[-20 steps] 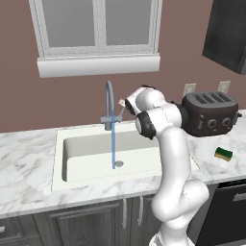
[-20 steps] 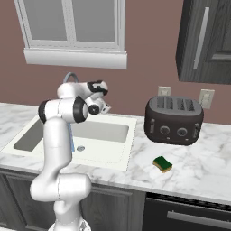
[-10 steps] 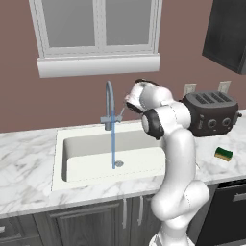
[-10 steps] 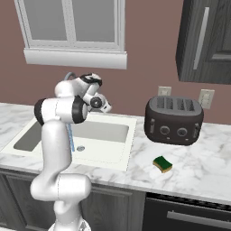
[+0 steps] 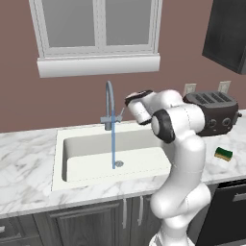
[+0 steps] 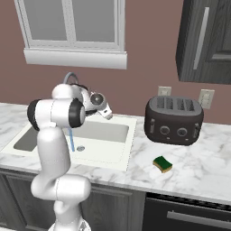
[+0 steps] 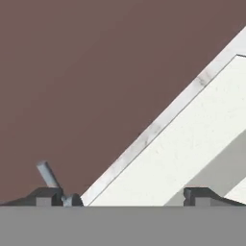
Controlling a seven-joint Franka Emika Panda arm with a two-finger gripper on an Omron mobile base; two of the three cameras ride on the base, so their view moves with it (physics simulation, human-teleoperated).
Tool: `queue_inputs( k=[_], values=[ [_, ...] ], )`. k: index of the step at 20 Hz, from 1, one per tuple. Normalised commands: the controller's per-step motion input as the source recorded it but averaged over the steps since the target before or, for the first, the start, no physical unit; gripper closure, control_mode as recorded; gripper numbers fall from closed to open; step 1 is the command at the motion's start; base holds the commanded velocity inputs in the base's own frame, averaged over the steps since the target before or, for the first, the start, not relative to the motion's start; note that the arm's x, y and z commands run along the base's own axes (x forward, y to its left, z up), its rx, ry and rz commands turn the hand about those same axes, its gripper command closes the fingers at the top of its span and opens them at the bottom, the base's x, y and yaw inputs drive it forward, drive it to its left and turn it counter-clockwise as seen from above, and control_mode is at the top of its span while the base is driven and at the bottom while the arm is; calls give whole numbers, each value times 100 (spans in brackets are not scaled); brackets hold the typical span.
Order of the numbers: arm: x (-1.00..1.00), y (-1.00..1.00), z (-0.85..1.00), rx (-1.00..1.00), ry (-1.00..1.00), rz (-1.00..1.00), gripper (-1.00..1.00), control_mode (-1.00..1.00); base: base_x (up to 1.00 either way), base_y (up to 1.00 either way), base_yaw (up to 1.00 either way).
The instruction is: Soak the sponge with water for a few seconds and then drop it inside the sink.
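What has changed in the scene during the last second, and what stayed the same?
The arm has swung to the robot's right, away from the tap and toward the toaster. Its gripper remains open and empty. The water keeps running into the sink, and the sponge lies untouched on the counter in front of the toaster.

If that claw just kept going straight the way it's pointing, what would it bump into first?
Probably the brown wall behind the sink. The open claw looks along it, with the sink's back rim slanting across lower right and the tap's lever near one fingertip. Depth is unclear, so the rim might come first.
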Motion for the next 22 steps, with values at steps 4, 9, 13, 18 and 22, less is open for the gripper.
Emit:
queue_inputs(
  k=[4, 9, 13, 18, 22],
  values=[
    [-18, -65, 56, 3, 27, 0, -100, -100, 0, 0, 0],
    [-10, -71, 59, 4, 27, 0, -100, -100, 0, 0, 0],
    [-24, -54, 46, 7, 33, 0, -100, -100, 0, 0, 0],
    [-44, -33, 13, 7, 35, 0, -100, -100, 0, 0, 0],
    [-73, -25, 0, 8, 25, 0, -100, -100, 0, 0, 0]
  ],
)
